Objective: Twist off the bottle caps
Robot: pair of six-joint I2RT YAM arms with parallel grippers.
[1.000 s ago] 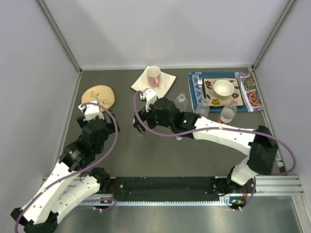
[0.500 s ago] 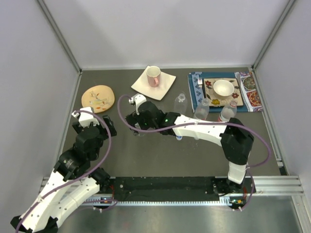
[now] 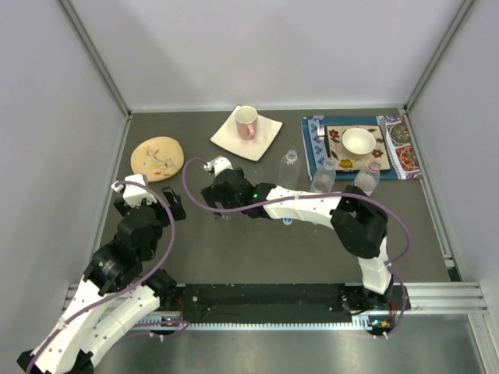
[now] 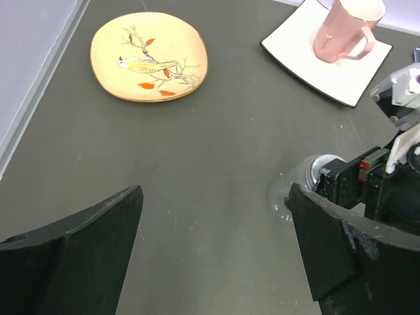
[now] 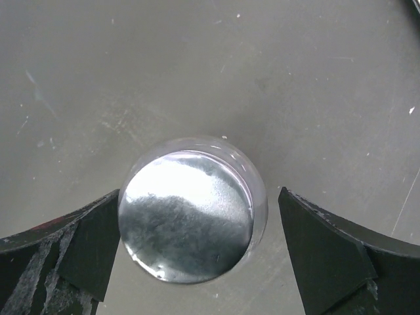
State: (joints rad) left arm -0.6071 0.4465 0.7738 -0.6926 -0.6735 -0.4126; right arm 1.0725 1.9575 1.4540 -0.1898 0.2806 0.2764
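Noting the right gripper (image 5: 200,220) has come down — its fingers now stand spread either side of the greyish-clear cap (image 5: 186,230), mid-frame on the squat bottle (image 4: 298,180). We judge unscrewing not begun; left gripper (image 4: 213,216) spread, empty.

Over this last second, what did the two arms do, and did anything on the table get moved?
The right hand came down, its elbow folding inward, and now hangs open over the wide cap of the squat bottle. The left hand drew back from the bird plate, open. Nothing was grabbed or released. The slim bottles, mug and bowl stayed put.
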